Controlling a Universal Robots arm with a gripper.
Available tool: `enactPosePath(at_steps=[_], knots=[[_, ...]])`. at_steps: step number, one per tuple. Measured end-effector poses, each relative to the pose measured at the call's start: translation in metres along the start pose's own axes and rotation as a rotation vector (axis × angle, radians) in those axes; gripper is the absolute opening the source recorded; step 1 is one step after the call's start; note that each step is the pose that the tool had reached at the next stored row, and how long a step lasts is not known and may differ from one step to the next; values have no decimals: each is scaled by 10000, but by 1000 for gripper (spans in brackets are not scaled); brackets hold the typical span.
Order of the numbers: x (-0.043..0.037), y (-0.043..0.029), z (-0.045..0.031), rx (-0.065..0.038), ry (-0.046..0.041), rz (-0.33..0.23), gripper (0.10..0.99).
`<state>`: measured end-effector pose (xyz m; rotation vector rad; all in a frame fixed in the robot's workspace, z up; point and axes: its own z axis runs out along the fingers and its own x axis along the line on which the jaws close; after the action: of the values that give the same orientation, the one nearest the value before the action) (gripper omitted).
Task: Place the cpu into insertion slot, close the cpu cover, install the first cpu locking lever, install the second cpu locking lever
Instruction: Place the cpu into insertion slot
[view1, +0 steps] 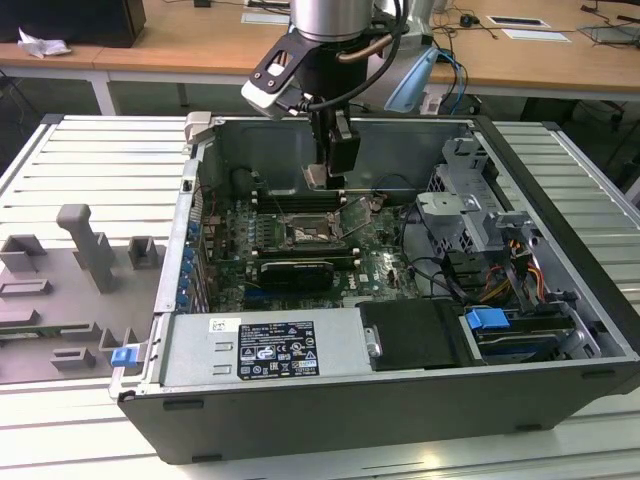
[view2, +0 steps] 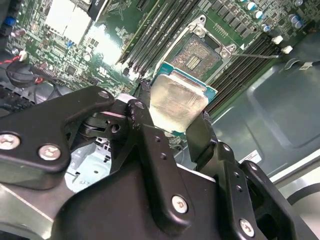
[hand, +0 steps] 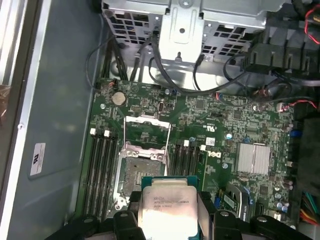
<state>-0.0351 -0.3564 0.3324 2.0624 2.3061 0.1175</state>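
Bright, even room light falls from above in the exterior view. It leaves the pale slatted surface (view1: 90, 150) almost washed out, while the inside of the computer case (view1: 400, 410) lies in soft shade under the arm. In the second wrist view, hard glare burns a patch of the green board (view2: 107, 42) and the heatsink (view2: 65, 20) to white. The cpu (view2: 177, 102) top gleams pale, and the black claw (view2: 172, 112) links carry only dull highlights. Light in the first wrist view is flat, with weak shadows.
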Motion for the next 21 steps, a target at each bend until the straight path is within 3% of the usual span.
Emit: enactPosePath(at_steps=[3, 21], knots=[[0, -2, 25, -4, -27, 297, 529], [-1, -8, 91, -9, -51, 573, 529]])
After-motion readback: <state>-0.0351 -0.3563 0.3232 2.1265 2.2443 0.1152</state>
